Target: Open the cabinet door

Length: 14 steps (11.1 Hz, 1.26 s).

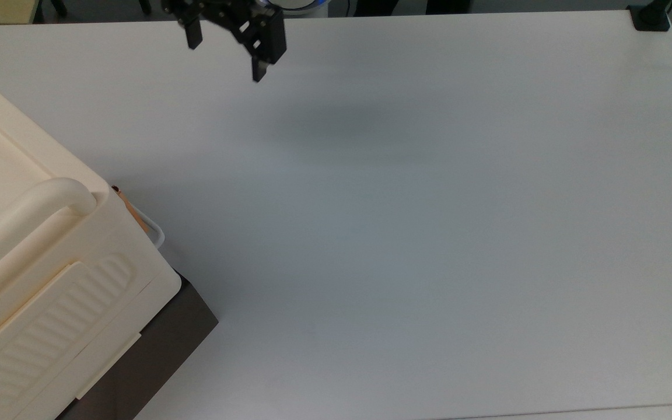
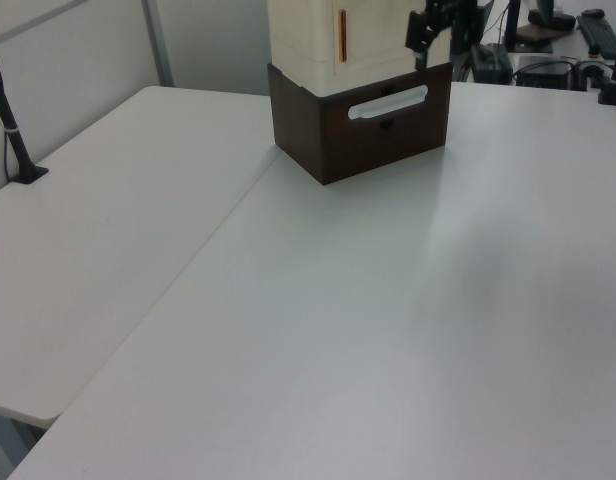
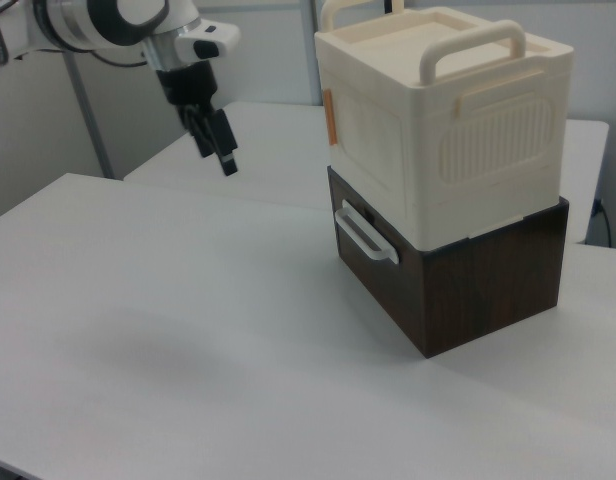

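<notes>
Now bring your gripper [image 1: 226, 58], fingers spread and empty, level toward the door [image 3: 373, 150] on the cabinet [image 3: 478, 150], aiming at its orange edge tab

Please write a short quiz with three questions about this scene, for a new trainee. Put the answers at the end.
1. True or false: the gripper is touching the cabinet.
2. In the right view, what is under the cream cabinet? A) a dark brown base B) a metal tray C) a blue crate
3. Fill in: the cabinet door is ____ (open or closed).

Key
1. False. It hangs in the air above the table, apart from the cabinet, with its fingers spread.
2. A. The brown base has a white handle on its front.
3. Closed. It lies flush with the cabinet front, and an orange strip marks its edge.
</notes>
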Available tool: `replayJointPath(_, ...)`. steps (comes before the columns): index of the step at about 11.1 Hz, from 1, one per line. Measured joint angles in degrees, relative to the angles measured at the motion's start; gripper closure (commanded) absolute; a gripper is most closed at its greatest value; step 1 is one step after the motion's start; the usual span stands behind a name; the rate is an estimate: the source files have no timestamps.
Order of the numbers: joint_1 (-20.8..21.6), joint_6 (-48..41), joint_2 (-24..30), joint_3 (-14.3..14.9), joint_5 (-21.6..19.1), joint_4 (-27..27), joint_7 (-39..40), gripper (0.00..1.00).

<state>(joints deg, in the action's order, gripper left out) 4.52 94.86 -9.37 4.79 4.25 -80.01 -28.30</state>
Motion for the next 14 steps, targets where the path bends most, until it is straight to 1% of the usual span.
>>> replayJointPath(2, 0.02, 6.64, -1.59, 1.44, 0.00, 1.09, -2.86, 0.00)
replayJointPath(4, 0.03, 14.44, -2.86, 2.48, 0.01, 2.02, -3.69, 0.00)
replayJointPath(5, 0.03, 16.37, -4.14, 2.98, 0.15, 3.54, -3.69, 0.00)
replayJointPath(8, 0.04, 22.64, -9.30, 3.45, 3.86, 7.39, -3.73, 0.00)
replayJointPath(10, 0.01, 27.83, -11.15, 3.73, 4.61, 8.06, -4.70, 0.00)
replayJointPath(11, 0.03, 29.93, -11.37, 4.21, 4.96, 8.18, -6.28, 0.04)
replayJointPath(12, 0.01, 32.04, -11.37, 4.80, 6.18, 8.29, -7.66, 0.07)
replayJointPath(13, 0.00, 34.69, -11.37, 5.12, 7.85, 8.40, -8.96, 0.09)
replayJointPath(14, 0.05, 36.67, -11.38, 5.13, 9.69, 8.45, -10.38, 0.14)
